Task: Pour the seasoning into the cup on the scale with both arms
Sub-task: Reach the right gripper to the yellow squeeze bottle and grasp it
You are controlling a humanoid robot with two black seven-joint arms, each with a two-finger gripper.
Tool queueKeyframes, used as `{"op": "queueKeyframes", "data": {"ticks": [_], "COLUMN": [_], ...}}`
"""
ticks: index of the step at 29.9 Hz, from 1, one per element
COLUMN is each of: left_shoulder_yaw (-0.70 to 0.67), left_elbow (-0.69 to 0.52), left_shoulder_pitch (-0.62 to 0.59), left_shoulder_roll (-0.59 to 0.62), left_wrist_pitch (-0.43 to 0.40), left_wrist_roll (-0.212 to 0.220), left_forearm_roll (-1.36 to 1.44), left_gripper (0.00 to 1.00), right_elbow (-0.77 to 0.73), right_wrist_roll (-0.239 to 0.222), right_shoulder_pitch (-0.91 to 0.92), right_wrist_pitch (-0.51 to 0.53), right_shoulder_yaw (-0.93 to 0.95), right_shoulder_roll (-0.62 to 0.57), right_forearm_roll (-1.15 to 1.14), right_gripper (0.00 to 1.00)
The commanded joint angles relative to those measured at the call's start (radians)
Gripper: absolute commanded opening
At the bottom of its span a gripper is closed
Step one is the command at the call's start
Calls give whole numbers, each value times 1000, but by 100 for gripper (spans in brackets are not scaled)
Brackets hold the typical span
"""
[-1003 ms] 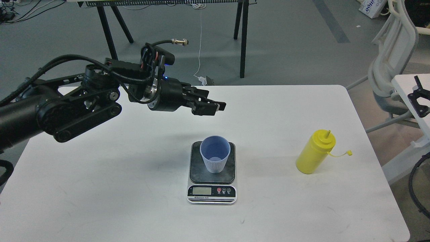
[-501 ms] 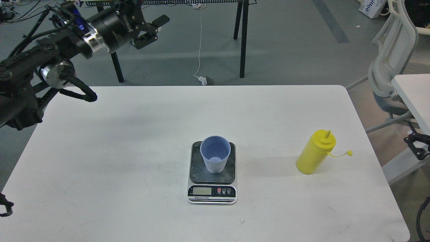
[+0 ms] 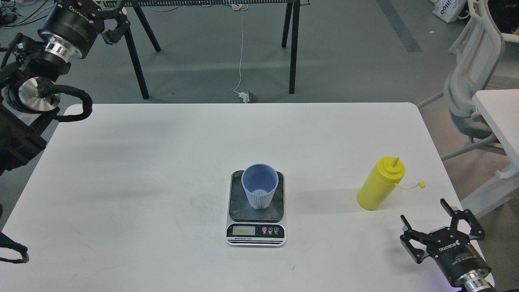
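Start at the far left, where your left pincer is raised high past the back corner of the desk, well away from everything on it. Its fingers look spread and it holds nothing, so that arm seems parked out of the working area for now.

Moving to the middle, the scale lies flat with its display and buttons facing you, and the cup stands upright on the dark platform, mouth open to the top. That placement makes sense: anything poured in will register on the scale. From here the cup looks empty, so no pouring appears done yet.

Further right, the seasoning stands upright on the desk, well apart from the scale, nozzle up, with its small cap hanging off to the right on its strap, so the nozzle is already uncapped.

At the lower right corner, your right pincer has its fingers wide apart and empty, just below the bottle and aimed up toward it. You'd judge this arm is placed to take the bottle first.
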Motion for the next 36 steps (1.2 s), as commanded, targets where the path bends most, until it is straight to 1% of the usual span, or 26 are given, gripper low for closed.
{"op": "queueKeyframes", "data": {"ticks": [1, 7, 10, 13, 19, 25, 28, 30, 33, 34, 36], "left_shoulder_yaw": [1, 1, 1, 1, 2, 2, 4, 5, 7, 7, 9], "left_elbow": [0, 0, 0, 0, -3, -5, -6, -6, -5, -6, -5], "left_shoulder_pitch": [19, 21, 21, 22, 36, 36, 36, 36, 36, 36, 36], "left_shoulder_roll": [13, 37, 42, 63, 74, 76, 74, 74, 74, 74, 74], "left_wrist_pitch": [0, 0, 0, 0, 0, 0, 0, 0, 0, 0, 0], "left_wrist_roll": [3, 5, 5, 5, 5, 6, 6, 6, 6, 6, 6], "left_forearm_roll": [4, 4, 6, 4, 6, 8, 8, 8, 8, 8, 9], "left_gripper": [100, 100, 100, 100, 100, 100, 100, 100, 100, 100, 100], "right_elbow": [-22, -112, -154, -164, -195, -209, -212, -218, -221, -224, -229], "right_wrist_roll": [3, 6, 9, 9, 10, 13, 18, 29, 38, 38, 38], "right_shoulder_pitch": [12, 94, 137, 161, 199, 262, 288, 303, 328, 337, 352], "right_wrist_pitch": [0, 0, 0, 0, 0, 0, 0, 0, 0, 0, 0], "right_shoulder_yaw": [-5, -7, -5, -8, -24, -36, -19, -16, -16, -16, -15], "right_shoulder_roll": [63, 145, 158, 170, 260, 276, 296, 303, 303, 303, 303], "right_forearm_roll": [0, -2, 0, 0, -2, 0, 0, 0, 0, 0, 0], "right_gripper": [99, 98, 98, 97, 96, 93, 93, 93, 89, 86, 76]}}
